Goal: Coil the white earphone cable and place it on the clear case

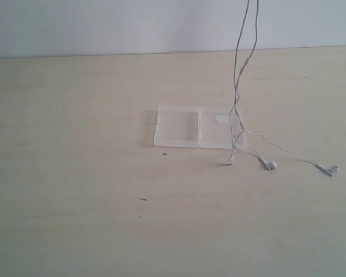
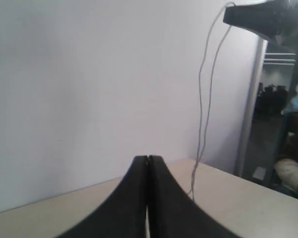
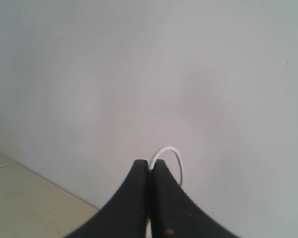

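White earphone cable (image 1: pixel 236 69): two strands hang down from above the exterior view's top edge, on its right side. They cross each other over the right half of the clear case (image 1: pixel 177 127) and end on the surface (image 1: pixel 75 190) in front of it.

Ends on the surface: one short white tip (image 1: pixel 230 161) just in front of the case's right corner, the near earbud (image 1: pixel 270 165) a little to its right, and the far earbud (image 1: pixel 333 170) well out to the right.

Clear case: lies open and flat, both halves side by side. Its white label (image 1: pixel 224 119) is on the right half, and the strands pass just beside it.

My right pincer (image 3: pixel 149 163): fingers together, clamped on the cable. A small white loop (image 3: pixel 166 148) stands up past the tips. From my left wrist view this pincer (image 2: pixel 258 17) is high up, with both strands (image 2: pixel 200 89) dropping from it to the surface.

My left pincer (image 2: pixel 148 157): fingers pressed together, nothing between them, raised above the surface and pointed toward the pale wall (image 2: pixel 64 74).
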Robot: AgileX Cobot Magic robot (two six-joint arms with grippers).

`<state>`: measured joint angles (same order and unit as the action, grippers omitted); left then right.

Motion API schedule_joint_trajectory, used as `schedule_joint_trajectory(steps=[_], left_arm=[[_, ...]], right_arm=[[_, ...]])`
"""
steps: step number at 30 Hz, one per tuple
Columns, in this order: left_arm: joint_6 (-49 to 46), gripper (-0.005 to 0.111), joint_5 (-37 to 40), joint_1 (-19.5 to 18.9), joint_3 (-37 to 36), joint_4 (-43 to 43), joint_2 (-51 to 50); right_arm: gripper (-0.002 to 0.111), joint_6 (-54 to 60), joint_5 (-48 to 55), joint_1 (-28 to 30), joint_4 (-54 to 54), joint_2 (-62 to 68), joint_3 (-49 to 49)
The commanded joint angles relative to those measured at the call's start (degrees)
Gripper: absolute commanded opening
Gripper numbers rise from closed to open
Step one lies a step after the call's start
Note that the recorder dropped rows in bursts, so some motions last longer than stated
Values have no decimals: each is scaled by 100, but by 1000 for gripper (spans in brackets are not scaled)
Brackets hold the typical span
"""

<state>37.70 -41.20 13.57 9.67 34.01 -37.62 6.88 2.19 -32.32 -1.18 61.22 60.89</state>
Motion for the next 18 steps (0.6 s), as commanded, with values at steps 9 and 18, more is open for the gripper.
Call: schedule_joint_trajectory(steps=[9,18], left_arm=[[-64,50,-1508,466,2494,1924,-4198],[25,61,-1480,1144,3301,1846,-5480]], right_arm=[[0,71,328,5,-2,-40,2],[0,84,356,5,-2,-40,2]])
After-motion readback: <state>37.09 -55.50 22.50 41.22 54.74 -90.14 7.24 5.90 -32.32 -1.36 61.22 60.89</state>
